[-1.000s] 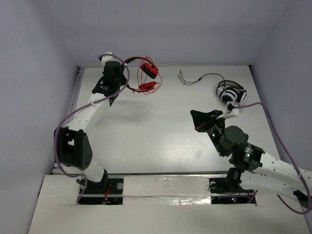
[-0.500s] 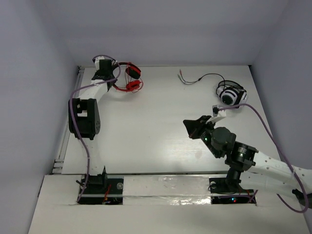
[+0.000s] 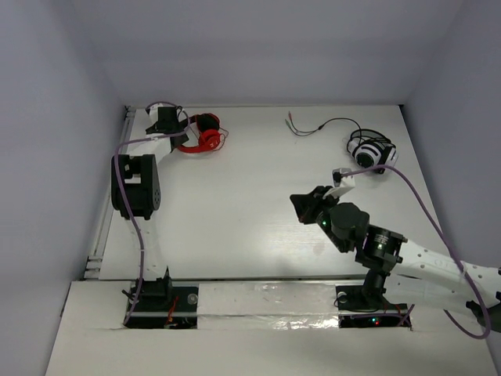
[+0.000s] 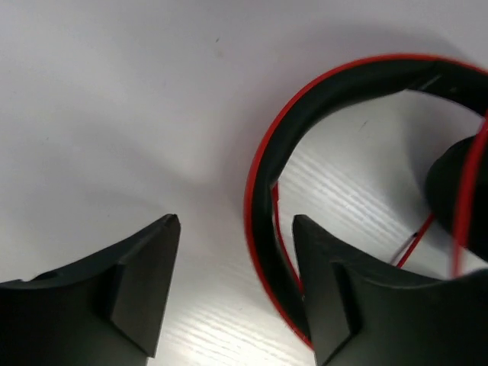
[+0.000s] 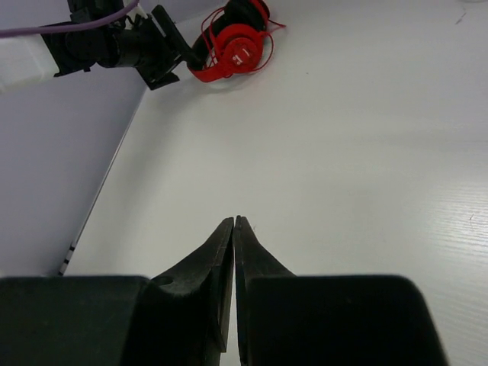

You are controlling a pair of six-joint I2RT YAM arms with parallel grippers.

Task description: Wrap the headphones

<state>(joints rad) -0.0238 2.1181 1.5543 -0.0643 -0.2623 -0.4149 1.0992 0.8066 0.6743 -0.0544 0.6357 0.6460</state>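
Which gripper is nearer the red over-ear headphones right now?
Left. The left gripper stands open beside the red over-ear headphones, at their headband; the right gripper is shut, far off toward the near right.

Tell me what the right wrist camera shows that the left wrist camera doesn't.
Only the right wrist view shows the whole red headphones, ear cups included, lying by the wall, and the right gripper with its fingers together. Only the left wrist view shows the headband close up, black inside with a red rim, running beside one spread finger. Both show the headphones, the left gripper next to them, and the white table.
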